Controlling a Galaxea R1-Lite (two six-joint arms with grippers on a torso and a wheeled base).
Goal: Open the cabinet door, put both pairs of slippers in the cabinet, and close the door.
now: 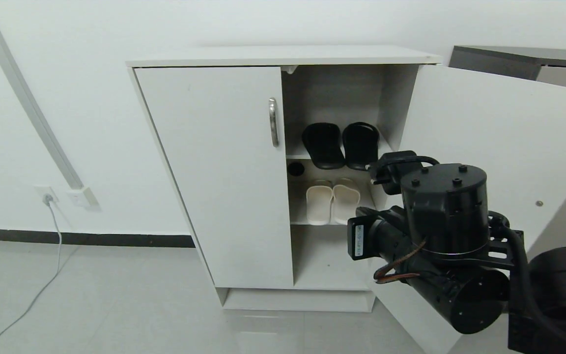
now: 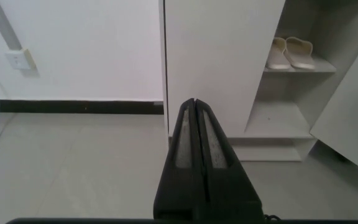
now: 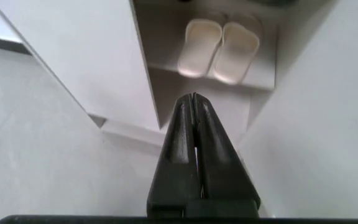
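A white cabinet [image 1: 214, 172] stands against the wall, its left door shut and its right door [image 1: 489, 147] swung wide open. Black slippers [image 1: 340, 145] lie on the upper shelf, and cream slippers [image 1: 332, 200] [image 2: 291, 53] [image 3: 222, 40] sit on the middle shelf. My right arm [image 1: 440, 236] hangs in front of the open door, low and to the right of the shelves. Its gripper [image 3: 193, 102] is shut and empty, pointing toward the cabinet's lower opening. My left gripper [image 2: 194, 109] is shut and empty, held out from the cabinet's left door, above the floor.
The bottom shelf [image 1: 325, 260] is bare. A metal handle [image 1: 273, 122] runs down the shut left door. A wall socket with a grey cable [image 1: 49, 216] is at the left. A grey cabinet [image 1: 523, 61] stands behind the open door.
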